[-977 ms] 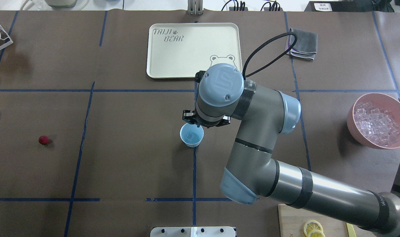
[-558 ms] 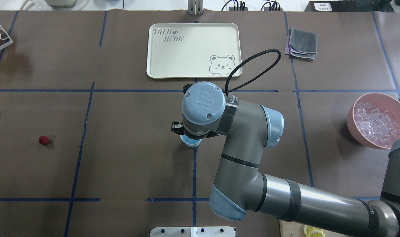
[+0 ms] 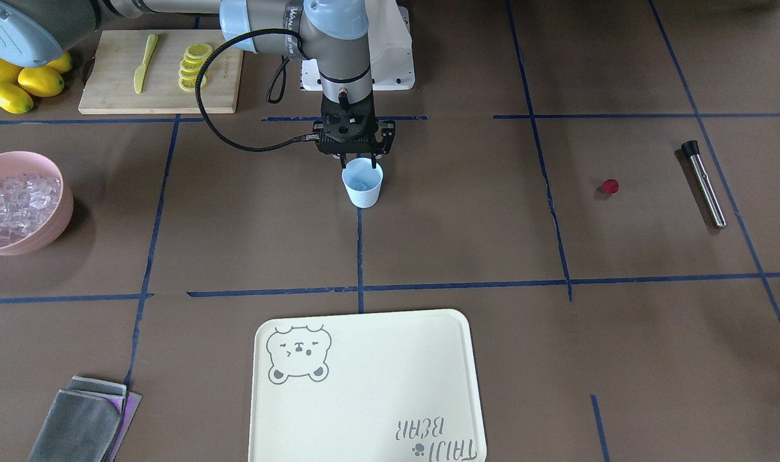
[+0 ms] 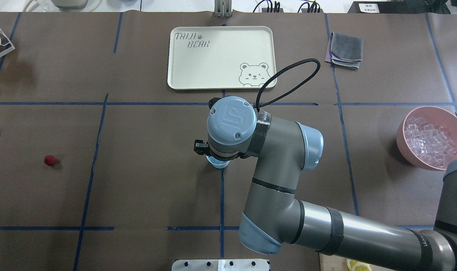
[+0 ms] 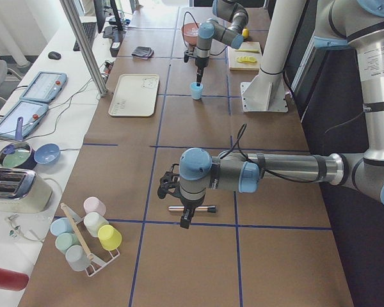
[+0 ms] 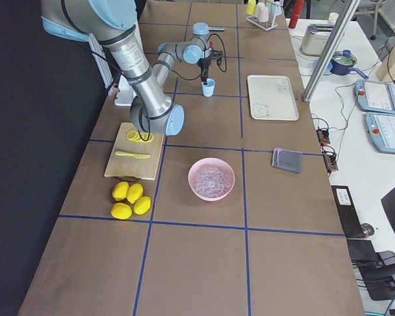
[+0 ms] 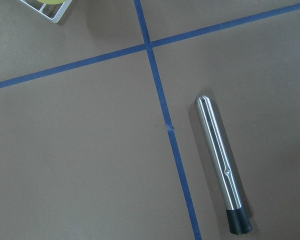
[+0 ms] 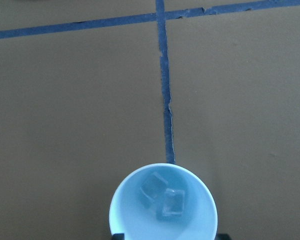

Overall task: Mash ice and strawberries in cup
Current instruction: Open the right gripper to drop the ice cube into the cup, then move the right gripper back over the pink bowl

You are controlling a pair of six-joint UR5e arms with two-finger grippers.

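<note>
The pale blue cup (image 3: 363, 184) stands at the table's centre on a tape line. Two clear ice cubes (image 8: 162, 200) lie in its bottom in the right wrist view. My right gripper (image 3: 359, 159) hangs open directly over the cup, its fingertips showing on either side of the rim. In the overhead view the wrist hides all but a sliver of the cup (image 4: 217, 163). The red strawberry (image 3: 610, 186) lies alone far to the robot's left. My left gripper (image 5: 191, 209) hovers above a steel muddler (image 7: 221, 167); whether it is open or shut I cannot tell.
A pink bowl (image 3: 67, 206) of ice cubes sits at the robot's right. A cream tray (image 3: 364, 385) lies across the table, a grey cloth (image 3: 81, 420) near it. A cutting board (image 3: 120, 90) with lemon slices and whole lemons (image 3: 17, 80) lies beside the right arm's base.
The right arm swung left and toward the robot, so its wrist now covers the cup, which showed fully a second ago. It has barely moved in the last half second.
</note>
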